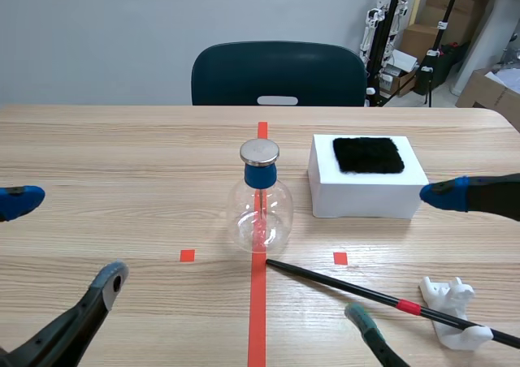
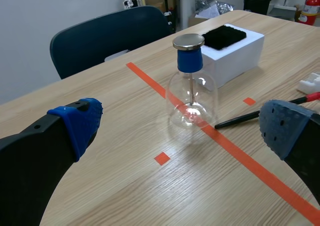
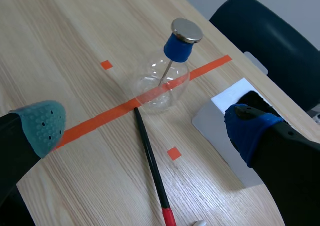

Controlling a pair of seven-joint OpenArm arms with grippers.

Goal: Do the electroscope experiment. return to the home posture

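Across the wooden table (image 1: 122,164), past the electroscope (image 1: 260,213), stands a chair (image 1: 279,75)

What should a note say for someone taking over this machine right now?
Left gripper: open, holding nothing, low at its own side of the table.
Right gripper: open, holding nothing, low at its side.
Electroscope flask: upright on the red centre line.
Black rod: lying on the table, tip near the flask, other end on the white holder.
Black pad: on top of the white box.
Done, apparently: rod is set down.
Left: confirm both arms are in the home posture.
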